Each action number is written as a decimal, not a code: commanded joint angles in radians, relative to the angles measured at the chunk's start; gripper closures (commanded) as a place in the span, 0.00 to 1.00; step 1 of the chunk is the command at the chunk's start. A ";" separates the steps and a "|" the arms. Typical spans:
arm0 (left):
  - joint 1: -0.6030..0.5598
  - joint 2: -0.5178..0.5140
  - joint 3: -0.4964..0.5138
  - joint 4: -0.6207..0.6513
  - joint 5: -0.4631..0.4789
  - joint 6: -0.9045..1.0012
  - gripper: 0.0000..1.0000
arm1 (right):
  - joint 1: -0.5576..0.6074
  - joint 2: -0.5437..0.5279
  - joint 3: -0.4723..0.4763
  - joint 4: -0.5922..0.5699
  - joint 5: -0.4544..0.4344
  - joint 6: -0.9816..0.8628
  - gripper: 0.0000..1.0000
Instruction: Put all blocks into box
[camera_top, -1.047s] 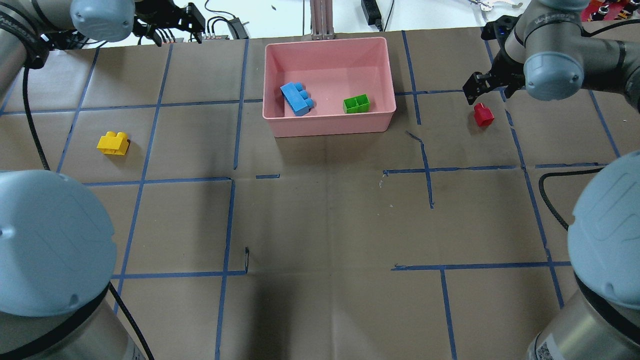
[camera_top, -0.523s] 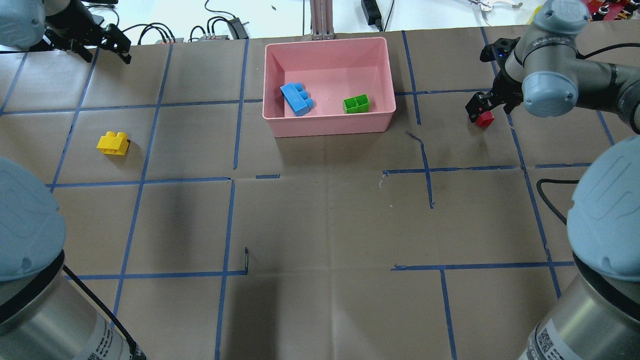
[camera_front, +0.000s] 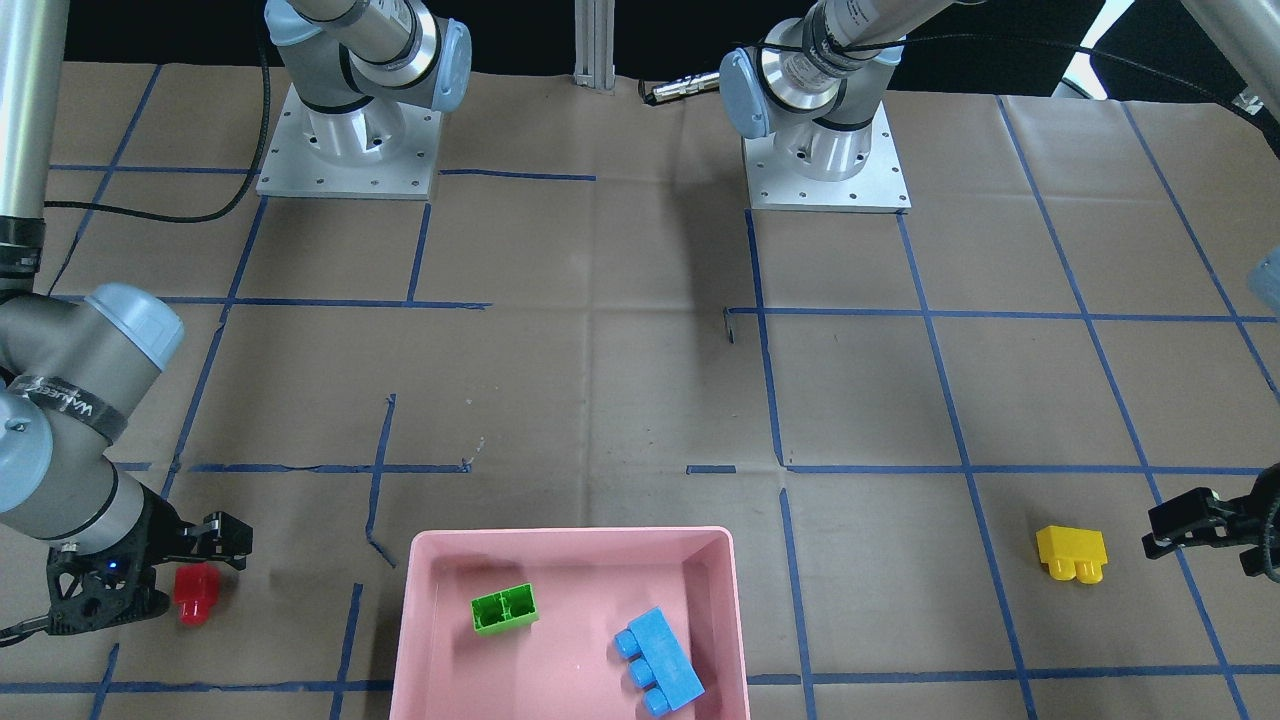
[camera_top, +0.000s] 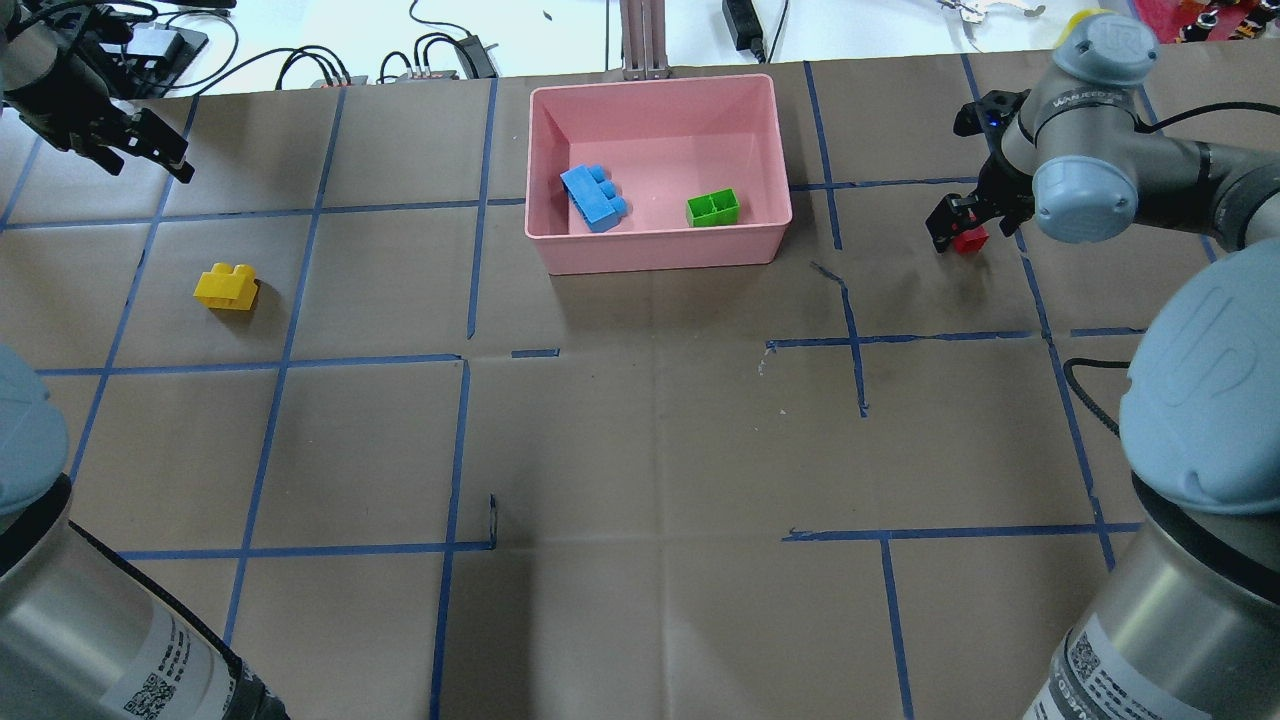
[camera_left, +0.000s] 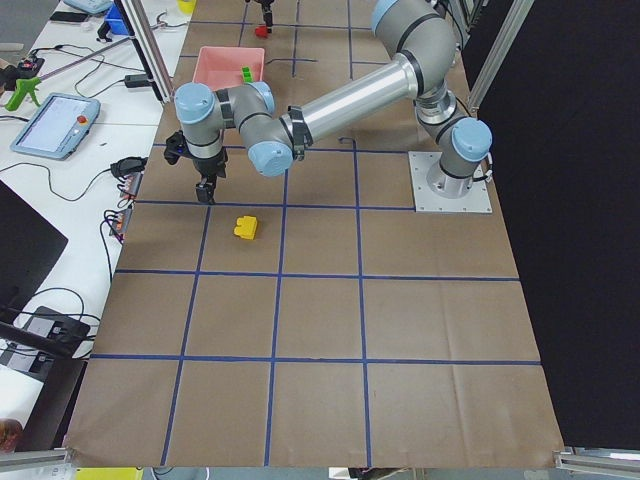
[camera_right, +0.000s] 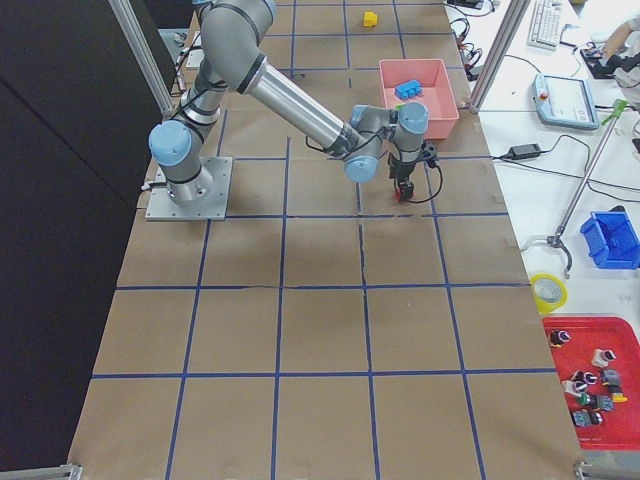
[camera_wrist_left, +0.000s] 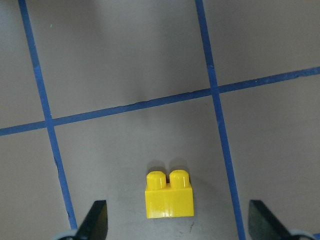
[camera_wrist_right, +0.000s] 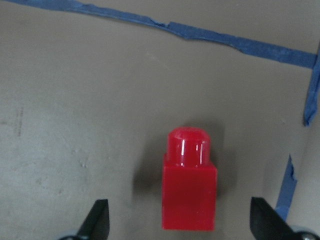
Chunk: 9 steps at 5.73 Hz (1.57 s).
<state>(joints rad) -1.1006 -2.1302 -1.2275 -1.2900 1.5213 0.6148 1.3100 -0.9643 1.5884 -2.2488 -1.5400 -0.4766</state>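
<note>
Right pincer (camera_top: 953, 232): was seen spread wide and low over the table (camera_top: 640, 450), nothing being pinched; whether its fingertips (camera_wrist_right: 97, 220) met the paper could not be told.
Red brick (camera_wrist_right: 190, 195): was found on the table between the right pincer's two fingers, stud pointing away from the wrist. A gap was left on either side, so neither finger was touching it. In the front-facing view it (camera_front: 195, 593) was seen just beside the pincer (camera_front: 160, 565).
Left pincer (camera_wrist_left: 181, 222): was seen spread as well, with nothing held, hanging over a bare taped square by the far edge of the table.
Yellow brick (camera_wrist_left: 169, 196): was seen from the wrist just ahead of the left pincer's fingertips and midway between them, its studs pointing away. In the overhead view it (camera_top: 227, 287) lay apart from that pincer (camera_top: 150, 150), nearer the robot, touched by nothing.
Box (camera_top: 660, 255): was placed between the two pincers, well apart from each and nearer the right one, at the far side of the table.
Blue brick (camera_top: 594, 197): was lying inside the box, in the half toward the left pincer, turned askew.
Green brick (camera_top: 713, 208): was lying inside the box, in the half toward the right pincer, its hollow underside shown, apart from the blue brick.
Tape: blue lines were laid as a grid across the brown paper under both pincers.
</note>
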 joint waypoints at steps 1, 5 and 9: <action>0.007 0.015 0.003 0.006 0.005 -0.187 0.01 | 0.000 0.021 -0.019 -0.003 -0.002 0.006 0.04; 0.008 0.024 -0.007 0.029 0.007 -0.810 0.01 | 0.002 0.016 -0.027 0.011 0.006 0.015 0.92; 0.005 0.021 -0.205 0.163 0.007 -1.342 0.04 | 0.009 -0.048 -0.295 0.440 0.015 0.124 0.93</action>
<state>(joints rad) -1.0964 -2.1062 -1.3730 -1.2007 1.5281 -0.6671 1.3148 -1.0046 1.3644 -1.9381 -1.5352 -0.4232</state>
